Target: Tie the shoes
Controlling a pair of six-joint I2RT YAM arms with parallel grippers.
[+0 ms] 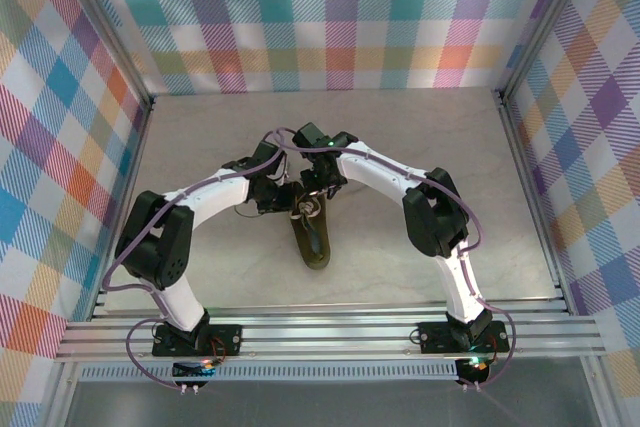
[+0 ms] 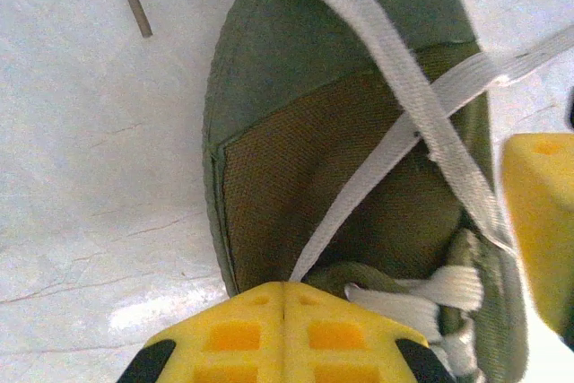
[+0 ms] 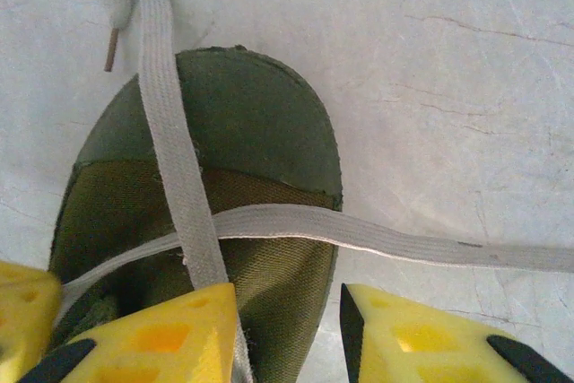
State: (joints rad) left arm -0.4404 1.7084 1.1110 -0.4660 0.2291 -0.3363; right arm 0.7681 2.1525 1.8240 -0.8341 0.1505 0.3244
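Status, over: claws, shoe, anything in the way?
Left claw shut on one lace. Right claw open, other lace beside its finger. Shoe untied, laces crossed. No obstruction seen.

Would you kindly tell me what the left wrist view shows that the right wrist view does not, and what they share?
Left wrist view: the left gripper shut, a lace running into its seam, and lacing at the eyelets. Right wrist view: the right gripper open at the shoe, the same lace trailing off across the table. Both: the olive toe cap, the crossed laces and an aglet lying on the table.
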